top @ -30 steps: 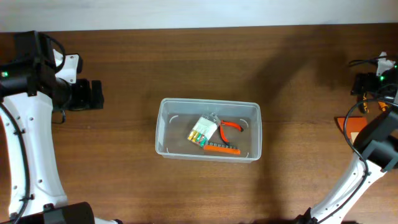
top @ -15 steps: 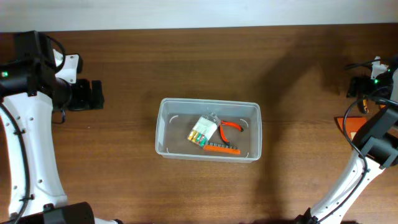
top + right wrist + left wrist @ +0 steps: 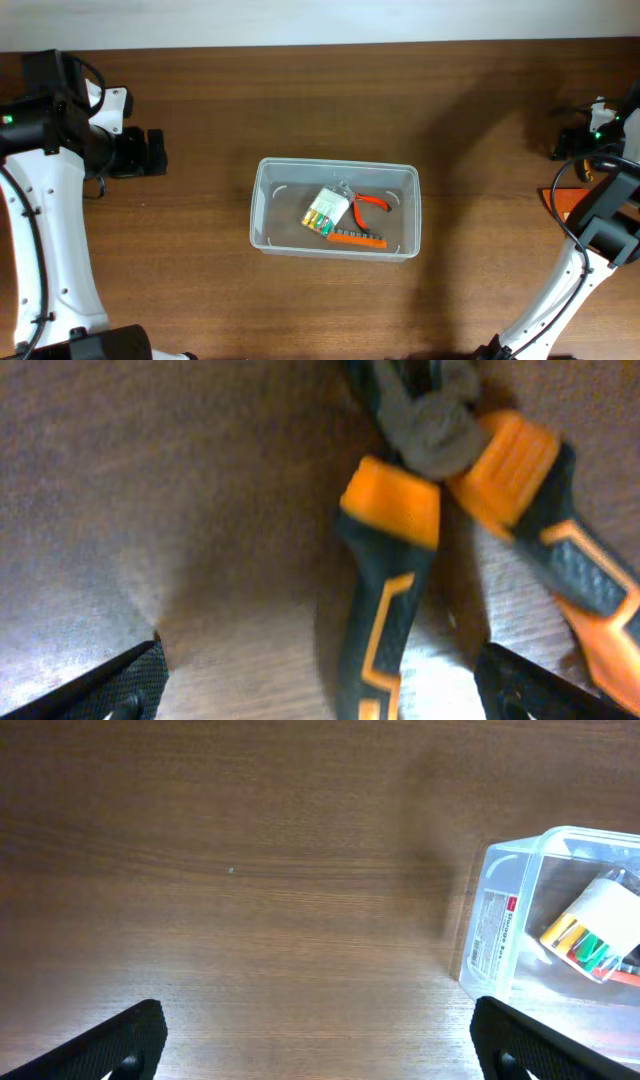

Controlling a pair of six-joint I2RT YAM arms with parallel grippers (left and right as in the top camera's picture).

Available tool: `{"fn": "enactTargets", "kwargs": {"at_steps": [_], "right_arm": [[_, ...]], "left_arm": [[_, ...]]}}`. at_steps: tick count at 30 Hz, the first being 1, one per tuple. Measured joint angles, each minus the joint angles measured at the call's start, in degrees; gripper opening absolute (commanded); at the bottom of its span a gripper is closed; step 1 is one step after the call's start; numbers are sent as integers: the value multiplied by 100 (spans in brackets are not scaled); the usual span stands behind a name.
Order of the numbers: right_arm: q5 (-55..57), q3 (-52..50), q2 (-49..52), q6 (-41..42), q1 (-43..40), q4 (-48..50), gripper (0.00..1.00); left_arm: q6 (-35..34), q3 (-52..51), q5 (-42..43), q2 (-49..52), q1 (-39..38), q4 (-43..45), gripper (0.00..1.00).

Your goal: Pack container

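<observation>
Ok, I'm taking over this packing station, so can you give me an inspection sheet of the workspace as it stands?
Surface: wooden table, brown, no spills seen.
Job's things: clear container at the centre, upright, no lid seen. Inside it are a battery pack, orange-handled cutters and an orange bit strip.
Clutter: orange-and-black pliers lying on the table. An orange flat item at the right edge is partly hidden and unidentified.
Grippers: left pincer open over bare wood, left of the container. Right pincer open over the pliers, not gripping.
Cables: black cables run along the arms, away from the container.
Surroundings: pale strip beyond the far edge; nothing else seen.
</observation>
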Motion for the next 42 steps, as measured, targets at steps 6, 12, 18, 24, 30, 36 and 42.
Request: {"fn": "enactTargets", "kwargs": {"at_steps": [6,12,18,24,30,36,42], "right_arm": [[-24,0,0,0,0,175,99],[-42,0,0,4,0,291,99],[-48,0,0,83,0,282,85],[-63,0,0,157,0,269,67],[-61,0,0,341,0,295,55],[-42,0,0,435,0,299,32],[-20,0,0,459,0,278,17]], "left_arm": [[0,0,0,0,0,0,99],[0,0,0,0,0,2,99],[0,0,0,0,0,2,99],[0,0,0,0,0,2,99],[0,0,0,0,0,2,99],[0,0,0,0,0,0,99],[0,0,0,0,0,2,99]]}}
